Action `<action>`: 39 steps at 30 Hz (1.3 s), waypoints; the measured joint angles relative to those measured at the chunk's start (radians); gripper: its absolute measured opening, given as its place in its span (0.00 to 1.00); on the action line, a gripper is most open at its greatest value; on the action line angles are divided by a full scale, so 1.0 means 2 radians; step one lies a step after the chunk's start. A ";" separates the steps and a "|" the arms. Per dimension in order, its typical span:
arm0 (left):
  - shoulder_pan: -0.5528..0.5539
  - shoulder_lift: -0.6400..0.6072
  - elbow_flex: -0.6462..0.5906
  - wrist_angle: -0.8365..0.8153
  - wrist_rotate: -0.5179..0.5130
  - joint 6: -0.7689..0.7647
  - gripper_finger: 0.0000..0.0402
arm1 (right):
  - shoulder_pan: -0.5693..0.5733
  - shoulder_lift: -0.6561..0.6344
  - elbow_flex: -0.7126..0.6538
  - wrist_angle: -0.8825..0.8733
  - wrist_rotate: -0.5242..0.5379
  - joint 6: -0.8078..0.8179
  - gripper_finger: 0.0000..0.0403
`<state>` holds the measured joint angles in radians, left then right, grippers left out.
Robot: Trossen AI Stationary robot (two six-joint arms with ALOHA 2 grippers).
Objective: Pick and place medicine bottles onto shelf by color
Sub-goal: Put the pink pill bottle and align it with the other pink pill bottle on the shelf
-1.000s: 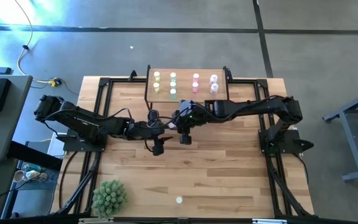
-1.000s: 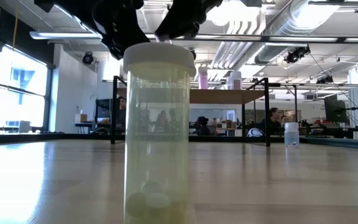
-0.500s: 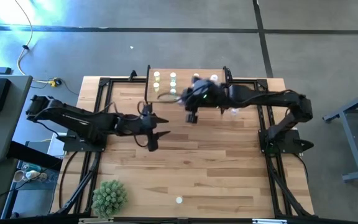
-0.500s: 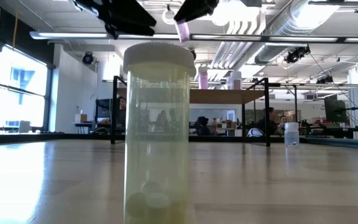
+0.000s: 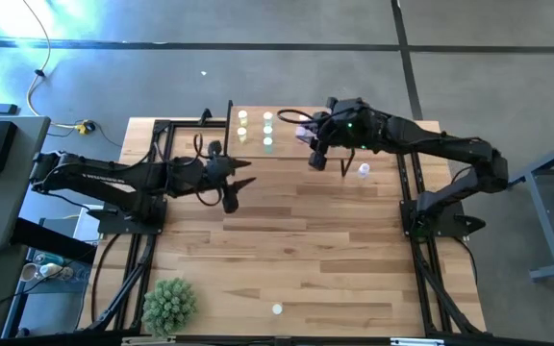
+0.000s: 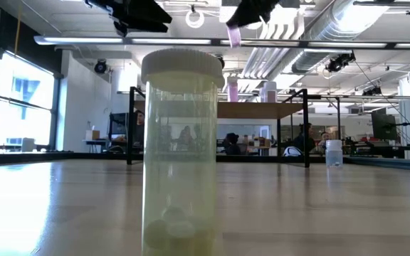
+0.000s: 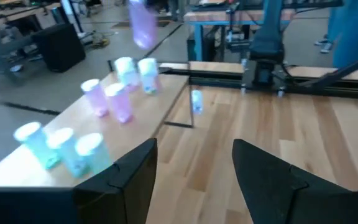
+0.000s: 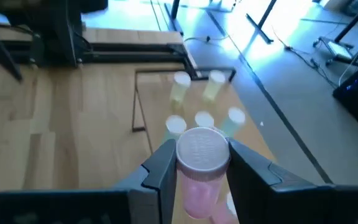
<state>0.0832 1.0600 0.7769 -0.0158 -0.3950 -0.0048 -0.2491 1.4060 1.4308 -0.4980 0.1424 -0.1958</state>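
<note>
the left gripper (image 5: 238, 183) hangs over the table (image 5: 306, 259) just in front of the shelf's (image 5: 287, 144) left end, fingers (image 7: 272, 180) spread apart with nothing between them. on the shelf stand yellow bottles (image 5: 243, 125) then green bottles (image 5: 267, 130), upright, caps up. further right, the right gripper (image 5: 314, 149) is above the shelf, fingers (image 8: 160, 171) clamped on a pink bottle (image 8: 201, 168); its long axis seems to run across the fingers, pale cap toward the wrist camera, though tilt is hard to judge. a pale bottle (image 5: 363, 170) stands alone on the table beside the shelf's right end.
</note>
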 joint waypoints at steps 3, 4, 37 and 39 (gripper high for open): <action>0.019 -0.006 0.000 -0.010 0.001 -0.002 0.49 | -0.006 -0.016 -0.061 0.059 -0.004 0.002 0.26; 0.026 -0.007 0.000 -0.009 0.001 -0.005 0.49 | -0.008 -0.021 -0.079 0.081 -0.006 0.006 0.26; 0.116 0.052 -0.007 0.039 0.106 -0.017 0.49 | -0.012 0.005 -0.295 0.367 0.047 0.098 0.26; 0.116 0.052 -0.007 0.035 0.106 -0.017 0.49 | -0.015 0.006 -0.295 0.360 0.053 0.098 0.26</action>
<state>0.3157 1.1637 0.7635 0.0541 -0.1825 -0.0383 -0.2785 1.4185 0.8406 0.2214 0.2475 0.0006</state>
